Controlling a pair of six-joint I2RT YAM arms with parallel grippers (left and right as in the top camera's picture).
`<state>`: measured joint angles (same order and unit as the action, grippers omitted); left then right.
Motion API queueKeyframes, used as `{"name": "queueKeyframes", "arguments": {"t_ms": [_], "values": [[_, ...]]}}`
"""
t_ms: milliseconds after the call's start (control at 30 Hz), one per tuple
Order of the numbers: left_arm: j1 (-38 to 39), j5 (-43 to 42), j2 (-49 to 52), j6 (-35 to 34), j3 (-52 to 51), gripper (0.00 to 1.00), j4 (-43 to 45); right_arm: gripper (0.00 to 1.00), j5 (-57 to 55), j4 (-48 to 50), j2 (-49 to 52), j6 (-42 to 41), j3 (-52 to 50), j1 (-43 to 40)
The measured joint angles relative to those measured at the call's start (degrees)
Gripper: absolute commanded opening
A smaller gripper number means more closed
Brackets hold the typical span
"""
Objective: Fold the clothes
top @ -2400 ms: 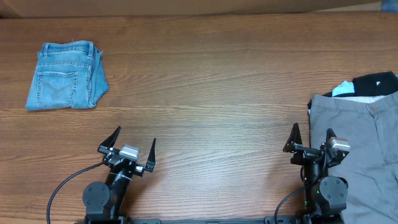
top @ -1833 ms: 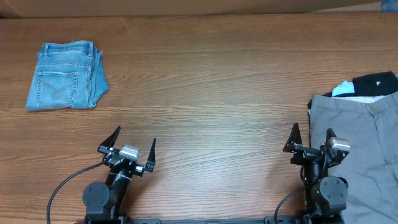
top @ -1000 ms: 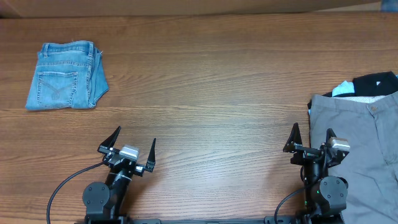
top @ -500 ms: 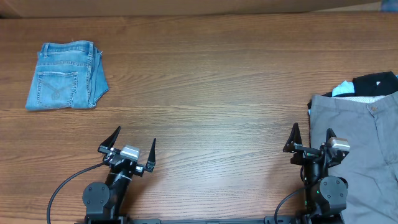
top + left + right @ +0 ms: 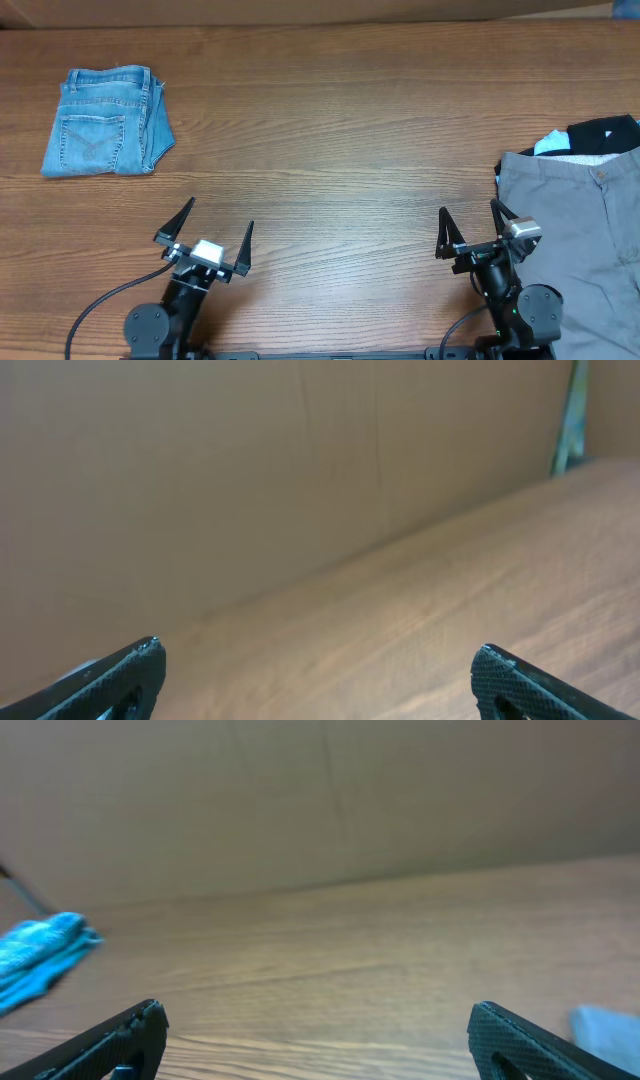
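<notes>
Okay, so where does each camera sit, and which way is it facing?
Overhead: above the table, looking straight down; left fingers and right fingers, open, at the near edge.
Left wrist: low on the left arm, facing the brown back wall; fingertips in bottom corners.
Right wrist: same on the right arm; blurred blue cloth at left.
Shared: that cloth is probably overhead's denim shorts.

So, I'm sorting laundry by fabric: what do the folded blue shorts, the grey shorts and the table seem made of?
Blue shorts: denim, faded wash, visible pocket stitching.
Grey-khaki shorts: probably woven cotton, matte, buttoned waistband.
Table: wood or wood-look laminate, grain lines.
</notes>
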<state>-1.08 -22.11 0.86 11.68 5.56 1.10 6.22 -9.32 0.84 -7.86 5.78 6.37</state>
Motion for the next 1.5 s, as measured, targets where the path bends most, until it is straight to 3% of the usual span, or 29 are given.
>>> {"name": "queueKeyframes", "arguments": {"t_ms": [167,367,667,867,1167,1500], "values": [[0.00,-0.20,1.86,-1.11,8.74,1.00,-3.80,1.00,1.38,-4.57,0.09,0.02,7.02,-0.02],[0.00,0.09,12.33,-4.24,19.78,1.00,-11.98,1.00,1.86,-12.15,4.96,-1.77,14.23,-0.02],[0.00,-1.84,38.38,-8.72,41.88,1.00,-31.28,1.00,2.75,-28.30,24.52,-5.99,31.74,-0.02],[0.00,-6.82,52.81,-9.62,56.00,1.00,-44.63,1.00,10.45,-38.21,37.88,-6.75,42.82,0.00],[0.00,-15.02,60.17,-11.65,57.59,1.00,-47.45,1.00,22.05,-35.69,47.80,-7.13,42.99,-0.02],[0.00,-16.50,60.83,-11.80,57.59,1.00,-47.47,1.00,13.22,-37.20,65.26,-10.75,50.60,-0.02]]}}
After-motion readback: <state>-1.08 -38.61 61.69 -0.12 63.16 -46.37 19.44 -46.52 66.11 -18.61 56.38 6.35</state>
